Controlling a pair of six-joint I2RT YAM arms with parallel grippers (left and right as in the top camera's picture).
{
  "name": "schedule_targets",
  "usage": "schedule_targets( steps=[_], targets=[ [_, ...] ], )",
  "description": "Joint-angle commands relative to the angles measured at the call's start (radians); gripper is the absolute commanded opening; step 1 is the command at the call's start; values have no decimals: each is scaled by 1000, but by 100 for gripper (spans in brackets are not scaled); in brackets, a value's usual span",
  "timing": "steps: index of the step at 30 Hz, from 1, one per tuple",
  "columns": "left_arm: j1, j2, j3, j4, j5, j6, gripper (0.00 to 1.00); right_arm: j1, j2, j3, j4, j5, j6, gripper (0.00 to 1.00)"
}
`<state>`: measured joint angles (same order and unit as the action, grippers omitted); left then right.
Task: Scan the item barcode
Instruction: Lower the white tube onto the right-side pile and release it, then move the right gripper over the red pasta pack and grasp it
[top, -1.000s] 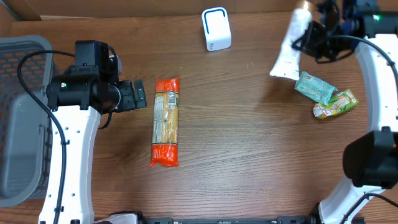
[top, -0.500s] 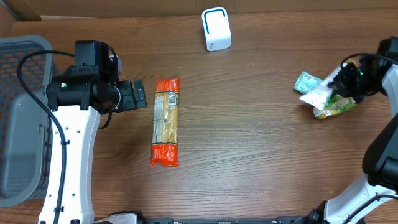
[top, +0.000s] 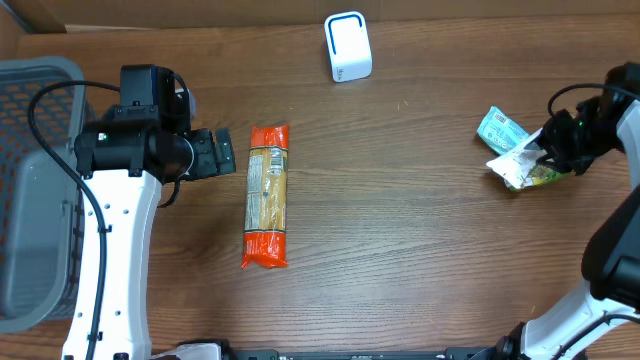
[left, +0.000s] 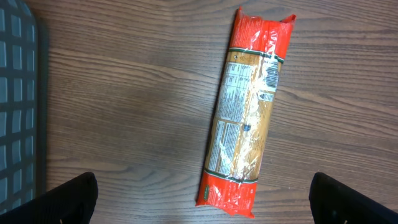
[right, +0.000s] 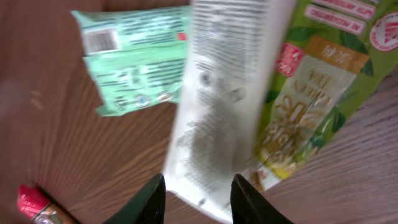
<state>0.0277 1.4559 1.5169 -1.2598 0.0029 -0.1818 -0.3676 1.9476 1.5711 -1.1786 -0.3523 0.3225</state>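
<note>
Right gripper sits low over the white pouch, fingers a little apart with the pouch's end between them, and I can't tell if they're pinching it or only framing it. The pouch sprawls across a green tea packet, beside a mint-green packet, and it looks light, floppy and slick, so I'd pinch an end seam. Left gripper hangs wide apart by the pasta packet, with the scanner far back.

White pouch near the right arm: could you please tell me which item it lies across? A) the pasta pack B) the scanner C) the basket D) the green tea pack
D: the right wrist view shows the white pouch overlapping the green tea pack.
</note>
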Motion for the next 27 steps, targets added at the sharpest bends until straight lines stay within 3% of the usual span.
schedule_targets(
  steps=[1, 3, 5, 7, 11, 21, 27],
  targets=[
    [-2, -5, 0, 2, -6, -10, 100, 42, -134, 85, -30, -37, -71, 38],
    [-2, -5, 0, 2, -6, -10, 99, 74, -178, 101, -47, -38, -89, 50],
    [-2, -5, 0, 2, -6, -10, 100, 120, -224, 104, -50, -39, -89, 71],
    [-2, -5, 0, 2, -6, -10, 100, 172, -246, 104, -50, -43, -89, 82],
    [-2, -5, 0, 2, -6, -10, 100, 333, -243, 90, -24, -86, -96, 70],
    [-2, -5, 0, 2, -6, -10, 100, 827, -103, -15, 304, -113, -83, 78],
    [-2, -5, 0, 2, -6, -10, 100, 1014, 39, -15, 478, -83, 3, 77]
  ],
)
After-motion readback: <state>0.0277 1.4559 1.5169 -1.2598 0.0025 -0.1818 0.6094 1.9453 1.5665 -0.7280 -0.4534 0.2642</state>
